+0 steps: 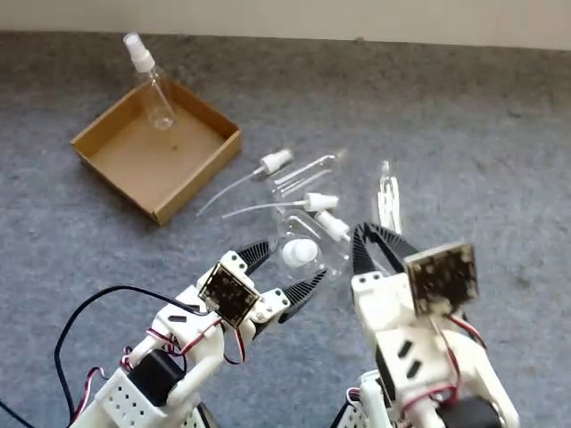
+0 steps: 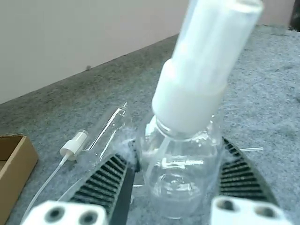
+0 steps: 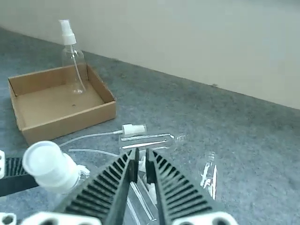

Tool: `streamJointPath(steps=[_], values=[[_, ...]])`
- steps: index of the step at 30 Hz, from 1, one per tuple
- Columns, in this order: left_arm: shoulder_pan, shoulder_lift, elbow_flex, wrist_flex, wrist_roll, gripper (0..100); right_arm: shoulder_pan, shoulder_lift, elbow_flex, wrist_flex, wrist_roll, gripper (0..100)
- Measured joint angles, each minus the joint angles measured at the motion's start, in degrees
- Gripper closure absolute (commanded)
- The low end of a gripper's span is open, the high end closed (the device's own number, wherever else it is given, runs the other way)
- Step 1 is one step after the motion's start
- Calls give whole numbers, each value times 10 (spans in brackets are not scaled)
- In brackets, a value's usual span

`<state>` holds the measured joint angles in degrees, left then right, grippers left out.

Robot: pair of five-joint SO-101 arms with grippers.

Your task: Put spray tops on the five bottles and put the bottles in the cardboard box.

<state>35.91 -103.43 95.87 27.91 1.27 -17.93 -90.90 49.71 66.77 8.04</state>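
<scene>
Lower centre of the high view, left gripper (image 1: 294, 260) pinches a capped bottle (image 2: 183, 178); right gripper (image 1: 367, 230) claw pressed together beside it

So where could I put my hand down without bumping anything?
Most of the cardboard box floor is bare, as is the carpet far right. Crowded: the loose spray tops and bottles just right of the box.

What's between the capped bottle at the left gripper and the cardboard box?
Low clutter: one loose spray top and a second top lie on the carpet, thin tubes trailing across the line from the capped bottle at the left gripper to the cardboard box. Lifted, it likely clears them. Another bottle stands in the far corner.
</scene>
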Motion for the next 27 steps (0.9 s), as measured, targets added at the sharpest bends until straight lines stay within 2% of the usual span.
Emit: streamJointPath(steps=[7, 15, 27], values=[[0, 0, 0, 0, 0, 885, -7, 2, 80, -44, 0, 976], [0, 0, 0, 0, 0, 885, -101, 1, 80, -51, 2, 976], [-2, 0, 0, 0, 0, 885, -108, 1, 76, -51, 3, 974]])
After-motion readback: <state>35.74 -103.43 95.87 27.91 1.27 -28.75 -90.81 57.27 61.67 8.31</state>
